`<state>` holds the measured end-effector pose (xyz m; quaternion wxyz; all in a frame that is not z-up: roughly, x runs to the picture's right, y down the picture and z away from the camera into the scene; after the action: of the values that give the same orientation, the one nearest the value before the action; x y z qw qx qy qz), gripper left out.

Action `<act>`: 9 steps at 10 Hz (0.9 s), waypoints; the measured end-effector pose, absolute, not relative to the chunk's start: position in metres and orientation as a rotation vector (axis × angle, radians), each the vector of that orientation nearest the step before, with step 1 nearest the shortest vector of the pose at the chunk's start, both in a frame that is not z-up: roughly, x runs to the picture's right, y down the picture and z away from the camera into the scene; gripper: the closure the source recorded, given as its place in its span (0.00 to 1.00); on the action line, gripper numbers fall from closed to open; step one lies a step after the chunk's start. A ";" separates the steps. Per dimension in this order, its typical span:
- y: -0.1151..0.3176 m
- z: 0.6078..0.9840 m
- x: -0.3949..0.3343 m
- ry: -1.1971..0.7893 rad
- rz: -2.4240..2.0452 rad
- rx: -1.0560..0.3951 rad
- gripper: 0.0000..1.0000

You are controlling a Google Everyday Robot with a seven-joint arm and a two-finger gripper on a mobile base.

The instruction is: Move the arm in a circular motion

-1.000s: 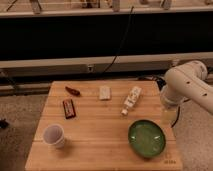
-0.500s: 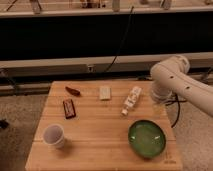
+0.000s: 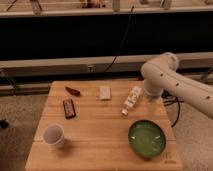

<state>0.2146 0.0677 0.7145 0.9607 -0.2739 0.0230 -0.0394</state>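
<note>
The large glossy white robot arm (image 3: 167, 80) bends over the wooden desk's (image 3: 100, 132) far right edge, gripper (image 3: 150, 96) well above the lying white bottle's height, jaws' opening impossible to tell; circling low could sweep that bottle off.

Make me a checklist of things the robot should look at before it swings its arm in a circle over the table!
1. Arm position: it reaches in from the right and bends down over the back right corner of the table. Ok.
2. Jaws: at the arm's lower end, well above the bottle's height. Holding anything: cannot tell.
3. Bottle: it lies well below the arm's tip, so only a low swing would knock it. Ok.
4. Green bowl: upright, in front of the arm and apart from it. Ok.
5. Cup and candy bar: on the left side, far from the arm. Ok.
</note>
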 end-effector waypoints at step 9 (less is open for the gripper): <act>0.055 0.724 0.188 0.029 -0.167 -0.547 0.20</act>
<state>0.1876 0.0551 0.7238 0.9592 -0.2700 0.0143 -0.0824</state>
